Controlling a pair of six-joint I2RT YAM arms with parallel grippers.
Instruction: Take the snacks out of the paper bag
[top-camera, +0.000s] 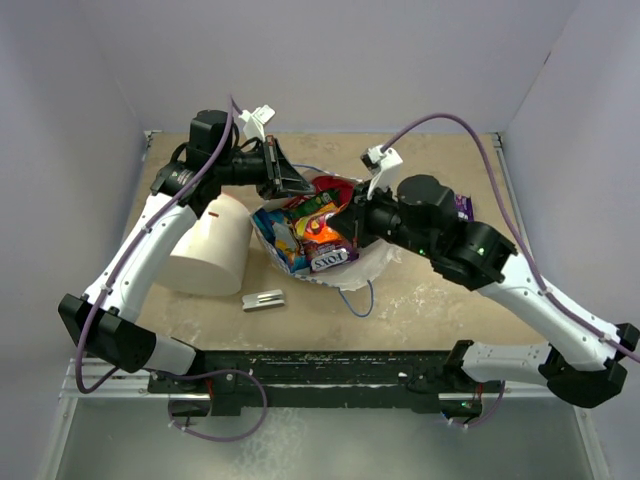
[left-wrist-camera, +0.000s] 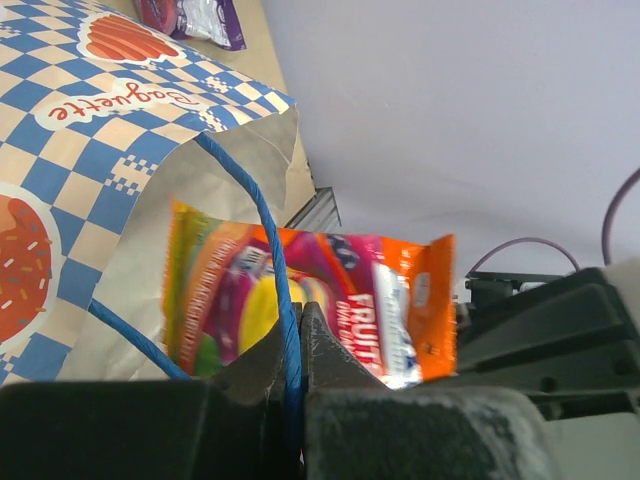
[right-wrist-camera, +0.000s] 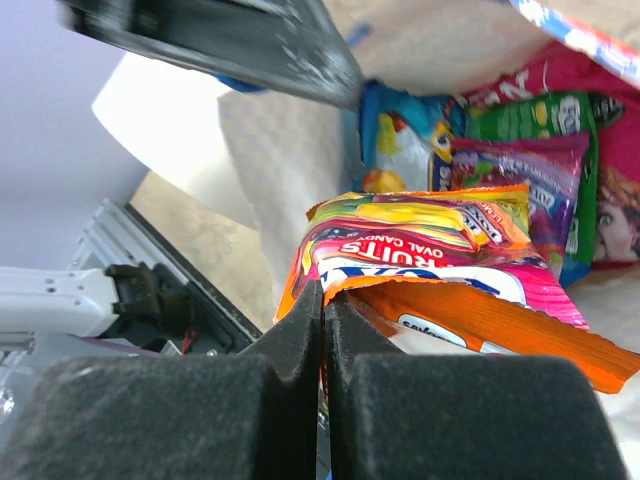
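The paper bag (top-camera: 352, 268) lies in the middle of the table with its mouth open toward the camera. My left gripper (top-camera: 298, 186) is shut on the bag's blue string handle (left-wrist-camera: 272, 235) at the far rim; the checkered bag wall (left-wrist-camera: 80, 150) fills the left of the left wrist view. My right gripper (top-camera: 343, 224) reaches into the mouth and is shut on the edge of an orange fruit-candy packet (right-wrist-camera: 450, 265), which also shows in the left wrist view (left-wrist-camera: 340, 295). Blue (right-wrist-camera: 400, 150), green (right-wrist-camera: 545, 118), purple (right-wrist-camera: 515, 170) and pink (right-wrist-camera: 615, 200) packets lie behind it in the bag.
A white cylinder (top-camera: 210, 248) lies left of the bag, under the left arm. A small grey clip (top-camera: 263, 299) lies in front of it. A purple packet (top-camera: 463, 207) lies on the table behind the right arm. The bag's other blue handle (top-camera: 364, 300) trails toward the front.
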